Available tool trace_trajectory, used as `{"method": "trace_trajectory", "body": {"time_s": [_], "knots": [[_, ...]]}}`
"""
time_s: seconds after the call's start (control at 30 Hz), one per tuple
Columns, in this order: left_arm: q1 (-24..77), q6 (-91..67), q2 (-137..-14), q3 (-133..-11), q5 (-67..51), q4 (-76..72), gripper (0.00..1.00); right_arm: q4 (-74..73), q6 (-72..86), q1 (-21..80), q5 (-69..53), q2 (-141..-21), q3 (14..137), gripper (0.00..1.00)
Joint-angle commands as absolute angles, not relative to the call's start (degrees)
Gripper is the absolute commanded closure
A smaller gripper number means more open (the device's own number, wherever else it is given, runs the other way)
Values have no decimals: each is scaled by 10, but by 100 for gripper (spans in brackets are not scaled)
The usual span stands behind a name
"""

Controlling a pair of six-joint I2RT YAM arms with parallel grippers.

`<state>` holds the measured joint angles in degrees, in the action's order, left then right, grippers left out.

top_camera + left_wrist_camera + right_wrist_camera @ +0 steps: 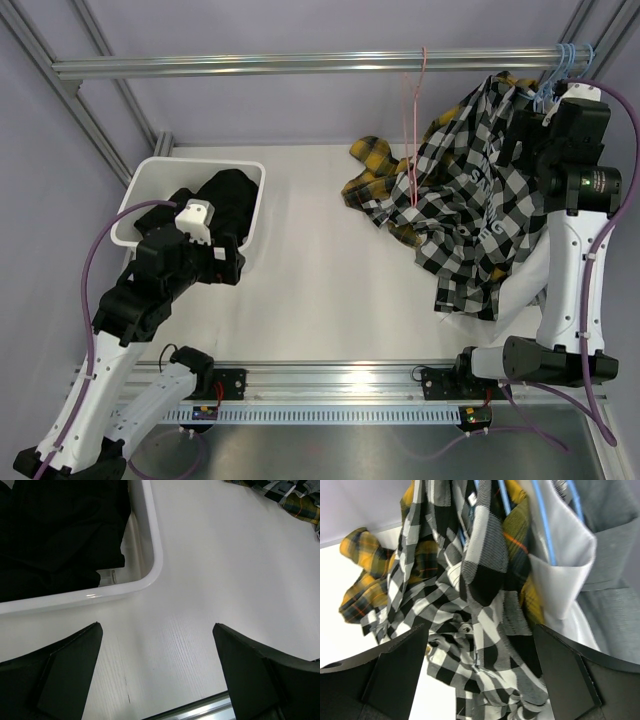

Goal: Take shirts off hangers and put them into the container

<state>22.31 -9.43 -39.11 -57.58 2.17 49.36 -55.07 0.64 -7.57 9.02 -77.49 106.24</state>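
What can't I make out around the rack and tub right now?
- Top view: which blue hangers still carry shirts; the right arm and bunched cloth cover them.
- Right wrist view: the grey shirt, blurred close to the lens.
- Left wrist view: the container's bottom, covered by the black shirt.

The white table (320, 290) spreads beneath the left gripper (157, 630); a white tub (152, 555) stands on it just ahead and left of that gripper; ahead and left of the right gripper (480, 630), a yellow plaid shirt (360, 580) hangs from the rack with its lower part on the tabletop; the checked shirt (470, 630) beside it appears to rest its lower folds there.
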Motion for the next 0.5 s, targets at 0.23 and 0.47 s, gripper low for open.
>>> {"method": "trace_trajectory", "body": {"time_s": [0.23,0.47], "knots": [[226,-83,-386,-571,33,476,1,-530,-44,-83,68,-810,1053,5],[226,-83,-383,-573,36,481,1,-526,-57,-83,-25,-820,1027,8]]}}
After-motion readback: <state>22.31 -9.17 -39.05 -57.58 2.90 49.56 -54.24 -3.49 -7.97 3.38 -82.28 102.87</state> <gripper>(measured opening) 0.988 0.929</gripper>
